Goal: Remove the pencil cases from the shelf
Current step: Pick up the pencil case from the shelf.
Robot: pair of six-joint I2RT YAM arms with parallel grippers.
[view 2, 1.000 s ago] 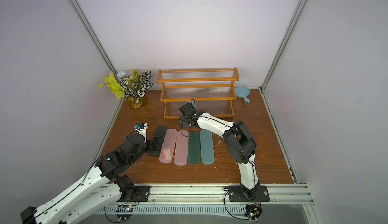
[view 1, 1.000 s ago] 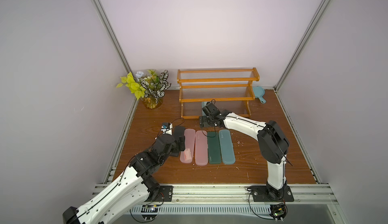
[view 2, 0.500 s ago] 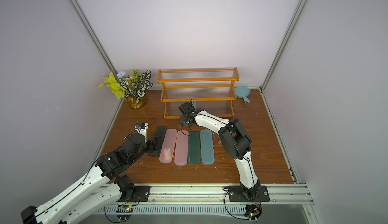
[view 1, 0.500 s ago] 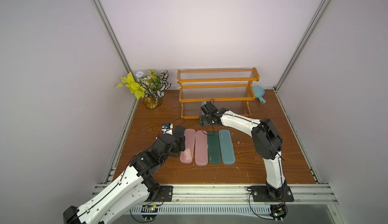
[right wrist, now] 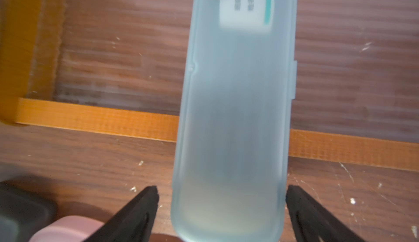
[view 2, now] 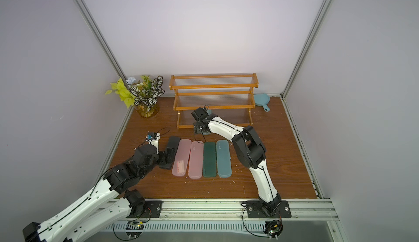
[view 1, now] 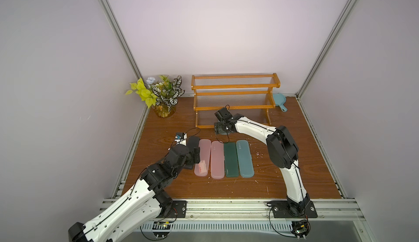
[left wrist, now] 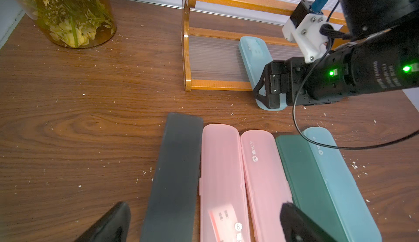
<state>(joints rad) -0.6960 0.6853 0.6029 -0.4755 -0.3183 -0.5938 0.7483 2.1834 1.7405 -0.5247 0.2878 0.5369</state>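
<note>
Five cases (view 1: 217,159) already lie in a row on the table (view 1: 294,184), and my right arm (view 1: 254,127) has leaned in, so the right gripper (right wrist: 222,191), jaws apart, straddles the last teal case (right wrist: 238,93), which pokes off the shelf's (view 1: 234,84) bottom tier, while the left gripper (left wrist: 204,206) hangs spread wide.

Bright even light, faint shadows; rt wrist view blurry (esp. foreground).
</note>
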